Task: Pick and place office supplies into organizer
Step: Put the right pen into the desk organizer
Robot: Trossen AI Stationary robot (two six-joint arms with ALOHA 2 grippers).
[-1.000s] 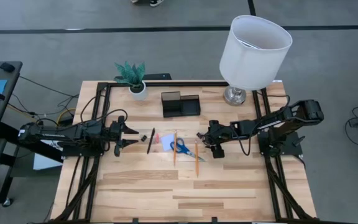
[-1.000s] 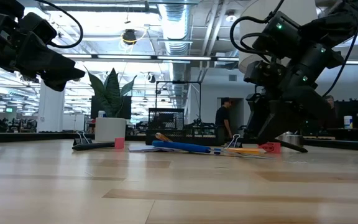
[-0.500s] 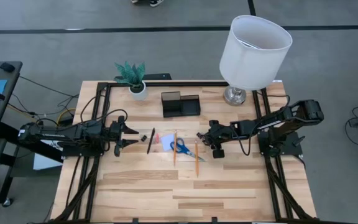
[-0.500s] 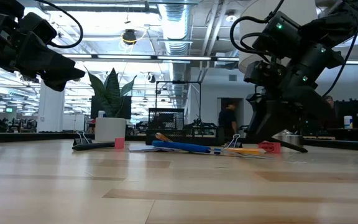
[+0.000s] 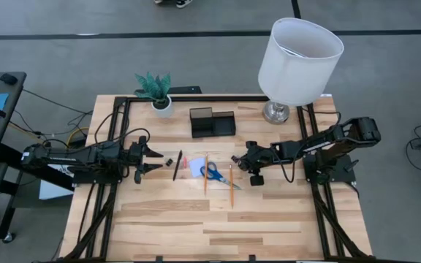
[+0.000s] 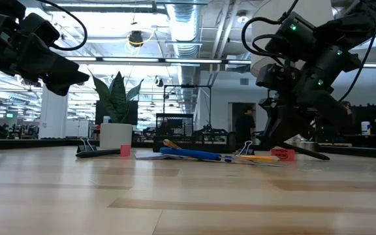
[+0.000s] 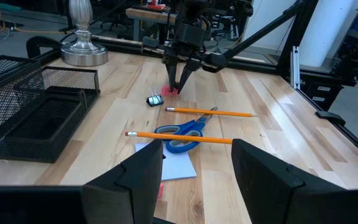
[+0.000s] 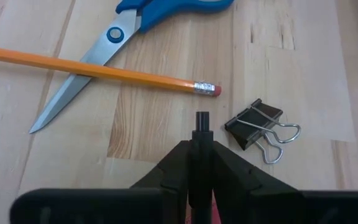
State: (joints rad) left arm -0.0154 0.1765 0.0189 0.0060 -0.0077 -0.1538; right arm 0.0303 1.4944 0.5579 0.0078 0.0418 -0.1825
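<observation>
On the table's middle lie blue-handled scissors (image 5: 214,173), two pencils (image 5: 205,172) (image 5: 231,186), a black pen (image 5: 177,165), a pale note pad (image 5: 194,167) and binder clips (image 8: 257,127) (image 5: 164,160). The black organizer (image 5: 212,123) stands behind them. My right gripper (image 5: 244,164) slants down right of the scissors, shut on a thin black pen (image 8: 202,119). My left gripper (image 5: 152,157) hovers open at the left, clear of everything. My right gripper pinches the thin black pen between its two fingers (image 8: 179,162). They come slanting down from the table's right and lie along the pen. Its end (image 8: 202,119) sticks out past the fingertips. A red eraser (image 6: 282,154) lies low on the table beside the fingers.
A lamp with a white shade (image 5: 300,51) stands at the far right on a silver base (image 5: 275,111). A potted plant (image 5: 162,104) is at the far left. The near half of the wooden table (image 5: 210,226) is bare board.
My right gripper has shut on a black pen without shifting its place. In the low view its fingers have drawn together from a wide spread to a narrow point.
</observation>
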